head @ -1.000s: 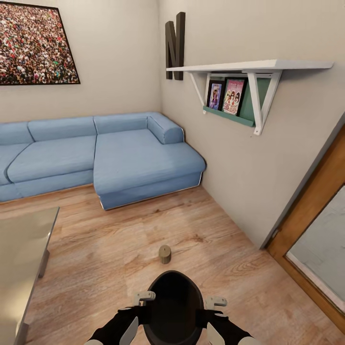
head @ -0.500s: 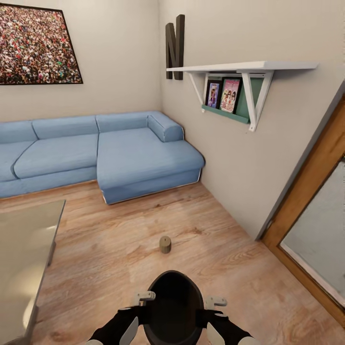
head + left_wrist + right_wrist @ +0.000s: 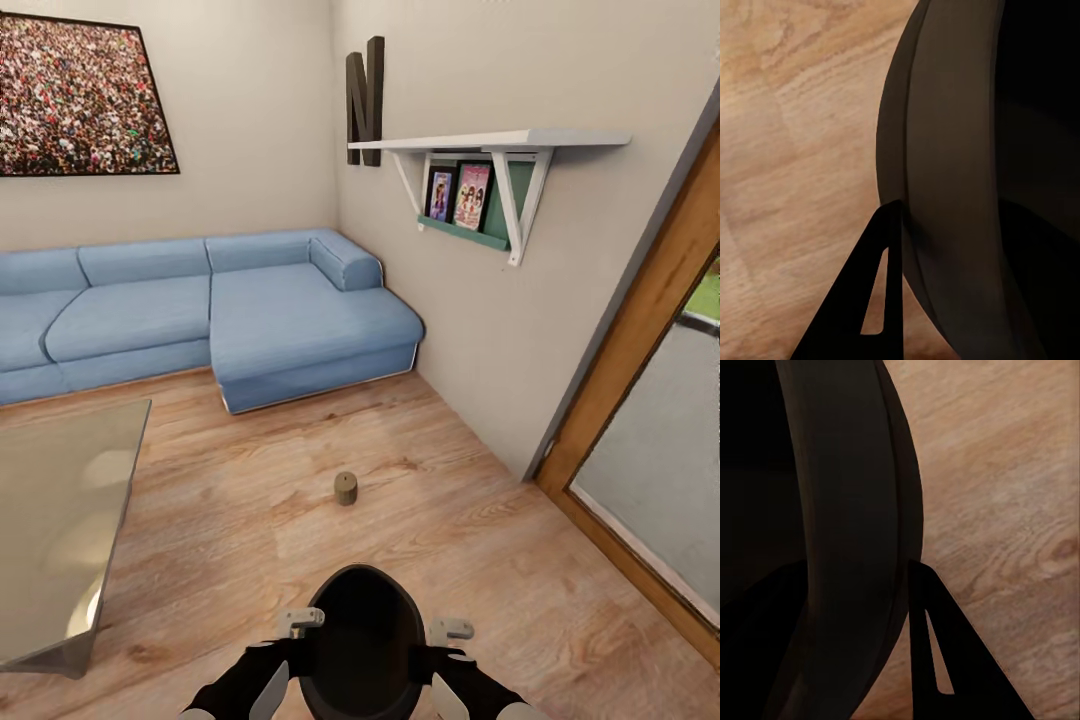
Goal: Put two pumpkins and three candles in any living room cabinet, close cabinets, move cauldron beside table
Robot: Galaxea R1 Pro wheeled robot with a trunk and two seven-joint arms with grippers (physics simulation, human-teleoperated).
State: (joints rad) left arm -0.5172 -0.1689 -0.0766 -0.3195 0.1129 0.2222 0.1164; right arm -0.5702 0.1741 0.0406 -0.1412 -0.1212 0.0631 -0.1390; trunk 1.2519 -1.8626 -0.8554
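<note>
The black cauldron point(image 3: 362, 640) hangs low in front of me over the wooden floor, gripped at its rim from both sides. My left gripper point(image 3: 300, 632) is shut on its left rim and my right gripper point(image 3: 448, 640) is shut on its right rim. Up close, the left wrist view has the cauldron wall point(image 3: 960, 187) with one dark finger point(image 3: 870, 300) outside it. The right wrist view matches, with the wall point(image 3: 847, 532) and a finger point(image 3: 934, 645). A small stubby candle point(image 3: 345, 488) stands on the floor ahead of the cauldron. The glass-topped table point(image 3: 50, 540) lies at the left.
A blue corner sofa point(image 3: 220, 320) runs along the far wall. A white wall shelf point(image 3: 480, 150) with pictures juts from the right wall. A wood-framed glass door point(image 3: 650, 420) is at the right. Open wooden floor point(image 3: 250, 520) lies between table and wall.
The whole view has shifted: more of the table and the door shows, and the candle and sofa sit farther up the picture. The cauldron stays held in both grippers.
</note>
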